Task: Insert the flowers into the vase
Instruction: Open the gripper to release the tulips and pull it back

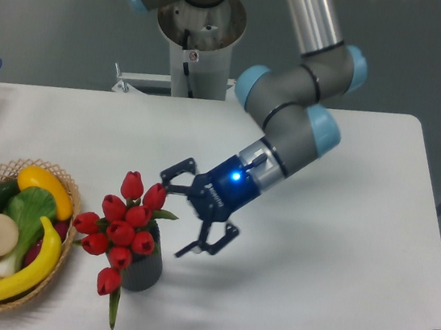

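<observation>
We see one bunch of flowers [125, 230], about ten red buds, sitting in one grey vase [143, 267] on the table [339, 254]. One gripper [184, 213] is beside them, fingers spread wide, holding nothing. One fruit basket [42, 288] sits nearby.

white table [331, 310], grey wall [45, 12] behind, even soft light, dark floor at right
</observation>
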### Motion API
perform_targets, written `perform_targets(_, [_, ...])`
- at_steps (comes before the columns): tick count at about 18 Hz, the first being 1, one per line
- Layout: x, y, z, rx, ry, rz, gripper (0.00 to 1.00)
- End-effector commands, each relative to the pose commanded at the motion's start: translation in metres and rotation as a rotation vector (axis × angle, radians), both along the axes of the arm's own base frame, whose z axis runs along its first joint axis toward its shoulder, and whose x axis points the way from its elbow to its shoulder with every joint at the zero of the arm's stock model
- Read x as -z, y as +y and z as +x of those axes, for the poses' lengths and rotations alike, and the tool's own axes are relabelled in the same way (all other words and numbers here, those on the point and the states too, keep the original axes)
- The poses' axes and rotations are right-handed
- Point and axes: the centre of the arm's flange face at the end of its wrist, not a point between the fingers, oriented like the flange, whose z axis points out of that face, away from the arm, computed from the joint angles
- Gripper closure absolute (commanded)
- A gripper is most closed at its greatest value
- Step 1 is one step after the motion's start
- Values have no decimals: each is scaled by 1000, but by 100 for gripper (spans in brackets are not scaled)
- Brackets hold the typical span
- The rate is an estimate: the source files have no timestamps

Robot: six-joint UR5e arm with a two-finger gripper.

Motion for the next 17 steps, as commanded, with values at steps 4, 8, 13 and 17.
perform_targets(4, [-42, -54, -38, -142, 165, -102, 0])
perform_targets(8, [-89, -111, -64, -314, 346, -282, 0])
perform_targets(13, [-132, -145, -52, -381, 525, -495, 0])
perform_targets(17, [-136, -169, -46, -261, 616, -664, 0])
